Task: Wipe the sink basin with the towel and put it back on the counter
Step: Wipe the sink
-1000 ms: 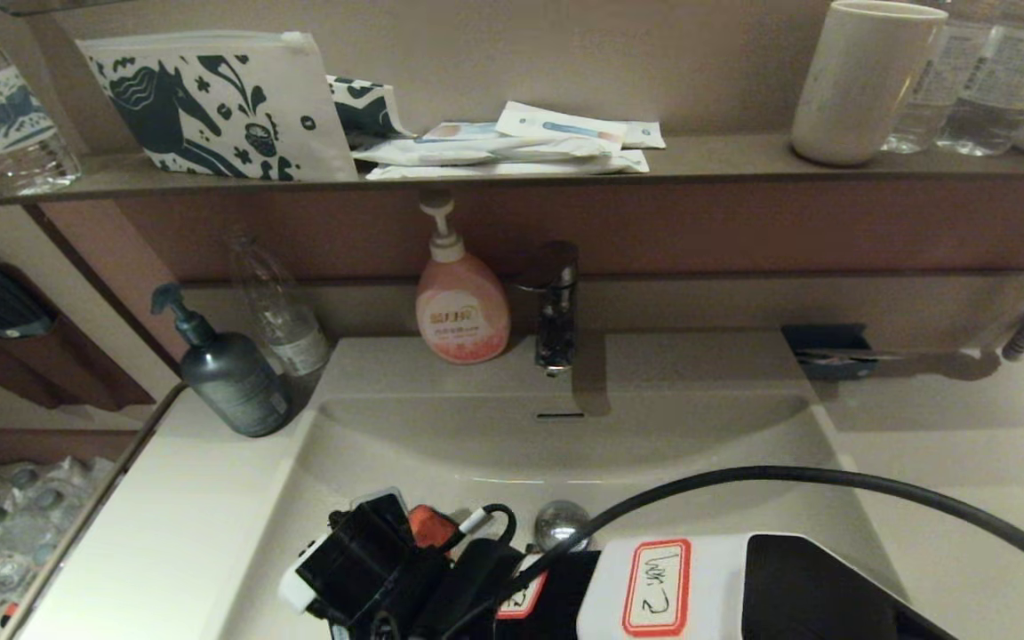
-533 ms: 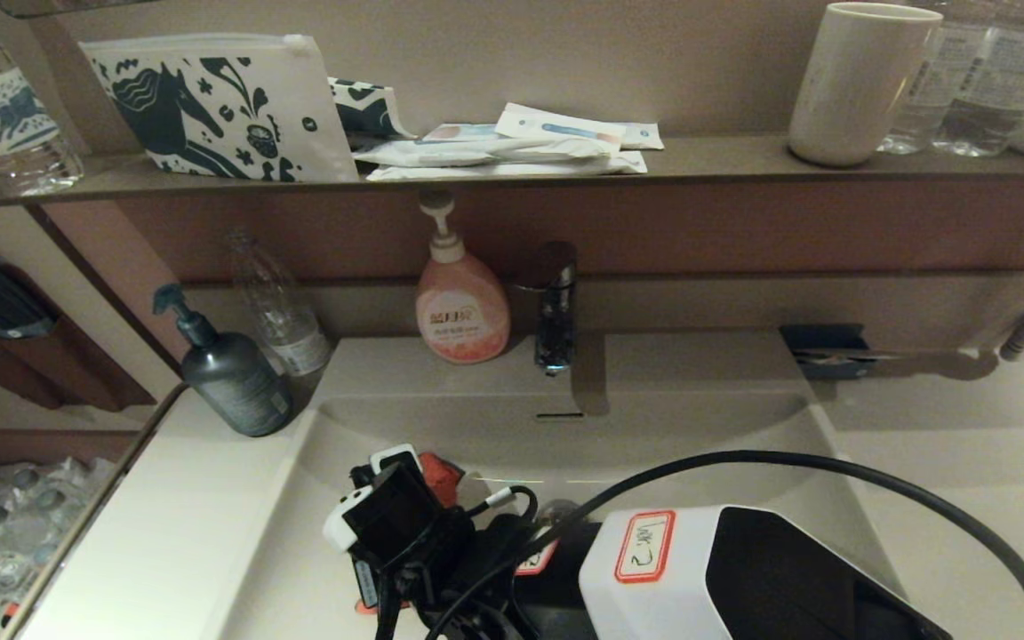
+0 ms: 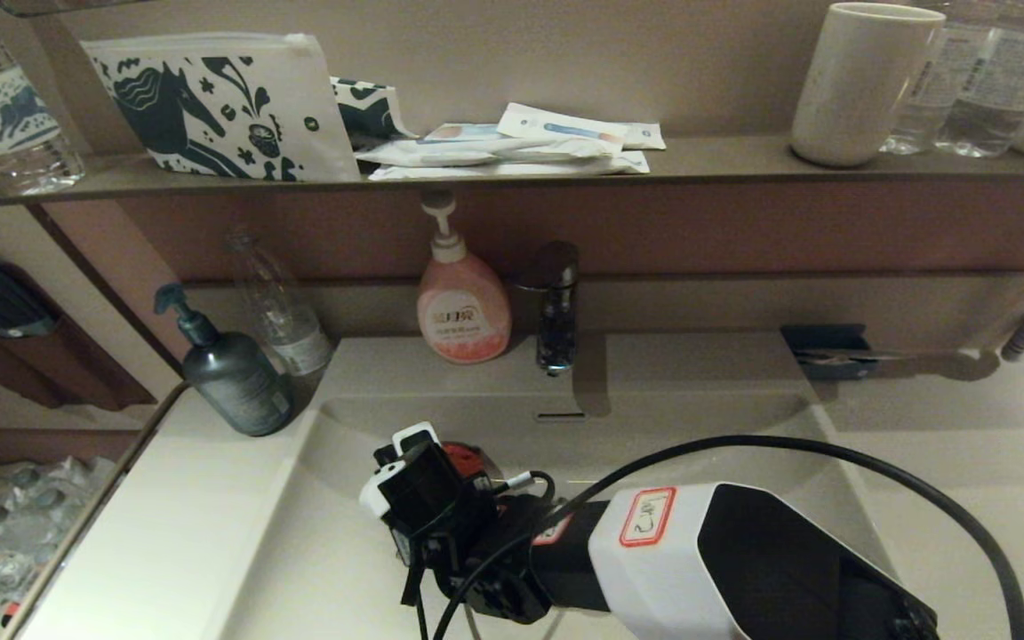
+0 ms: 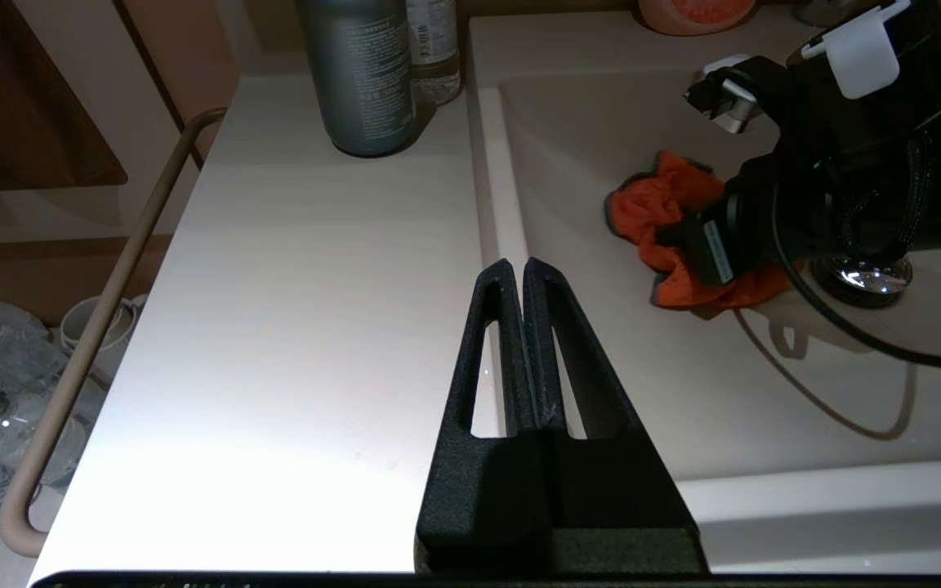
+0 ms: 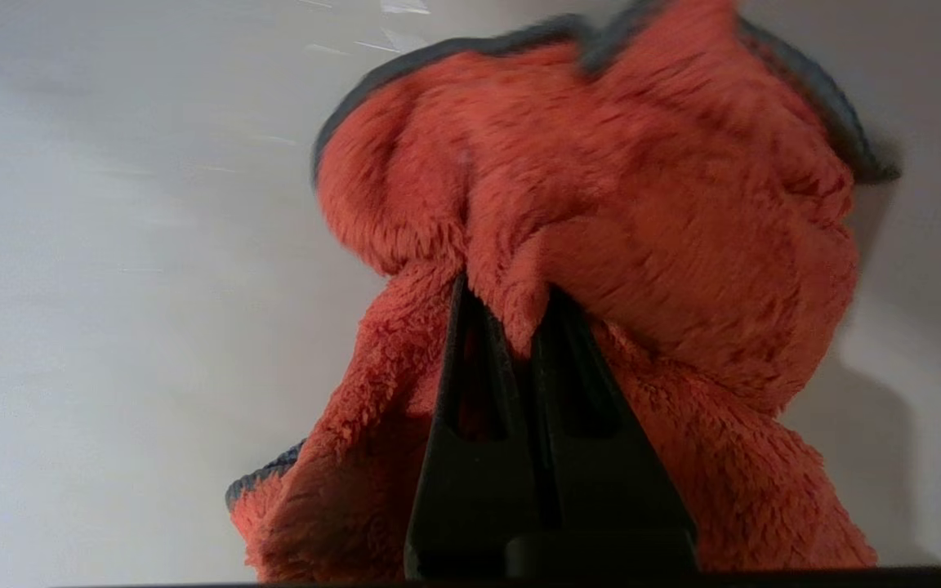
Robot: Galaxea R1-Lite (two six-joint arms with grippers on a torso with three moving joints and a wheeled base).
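Scene: bathroom table (image 3: 165,533) with one sink (image 3: 325,569) | Towel: one towel (image 4: 666,204) is bunched on the sink floor, beside the drain plug (image 4: 862,278) | Right claw (image 5: 511,327): clamped on the towel, which lies directly ahead of it | Left claw (image 4: 519,273): pressed together, parked over the table left of the sink | Nearer arm: right.

On the dark shelf (image 3: 725,164) across the top: horse-printed white pouch (image 3: 219,102) at upper left; flat sachets (image 3: 512,147) at centre; pale cup (image 3: 863,80) and clear water bottles (image 3: 983,80) at upper right. Below centre: pink soap bottle (image 3: 463,311) just left of chrome faucet (image 3: 556,307); at left, grey pump bottle (image 3: 232,373) beside a clear bottle (image 3: 281,307).
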